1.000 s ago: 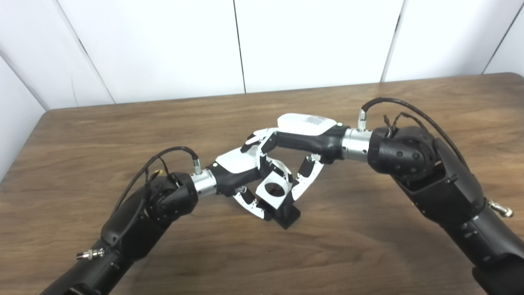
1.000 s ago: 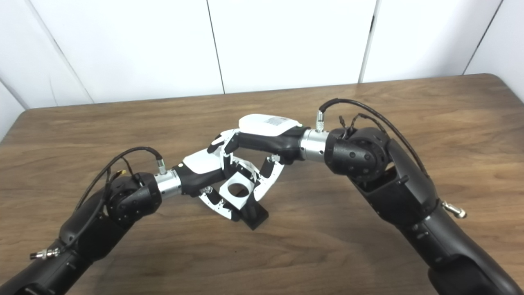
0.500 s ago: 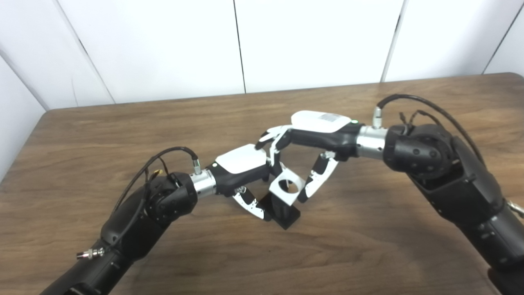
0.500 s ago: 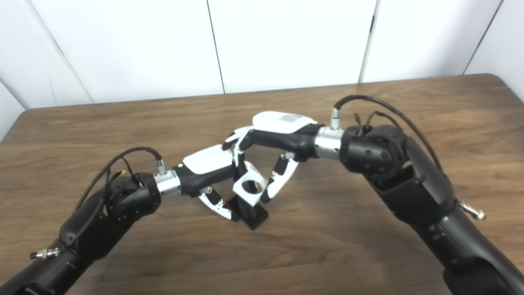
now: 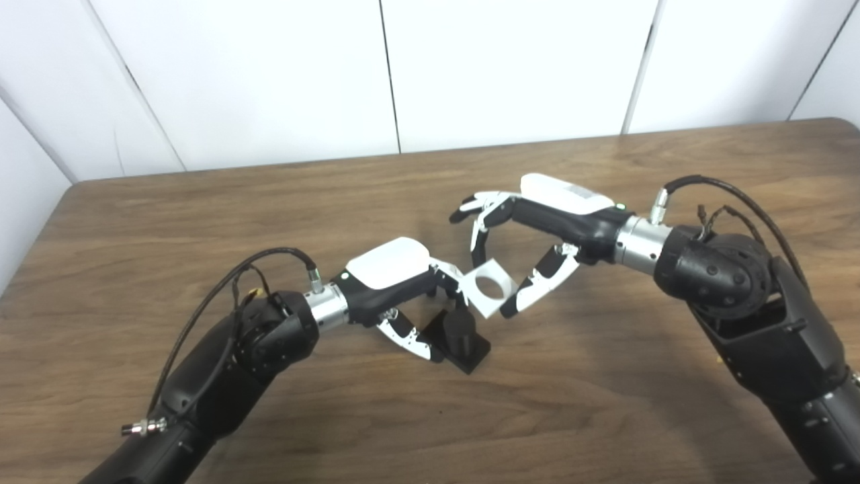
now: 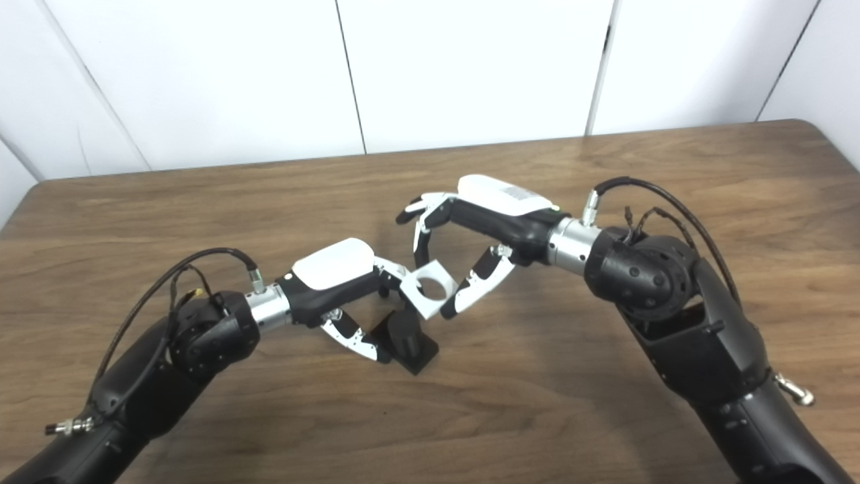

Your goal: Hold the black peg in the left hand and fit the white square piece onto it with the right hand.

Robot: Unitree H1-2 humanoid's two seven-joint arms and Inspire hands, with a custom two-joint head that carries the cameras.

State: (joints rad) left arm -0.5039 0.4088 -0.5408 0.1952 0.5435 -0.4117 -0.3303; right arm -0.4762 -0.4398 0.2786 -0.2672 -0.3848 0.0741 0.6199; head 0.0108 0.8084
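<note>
We see a dark wood-grain desk [image 5: 201,202] standing against white wall panels [image 5: 510,67]. Our left robot hand [image 5: 396,282] grasps the black peg [image 5: 460,329], whose base rests on the desk. Our right robot hand [image 5: 531,228] pinches the white square piece [image 5: 489,288] just above the peg, tilted. A label on the right robot hand is too small to read.

Table [image 5: 605,403] wood-grain, smooth; black peg [image 5: 459,331] matt plastic; white square piece [image 5: 489,288] matt plastic.
</note>
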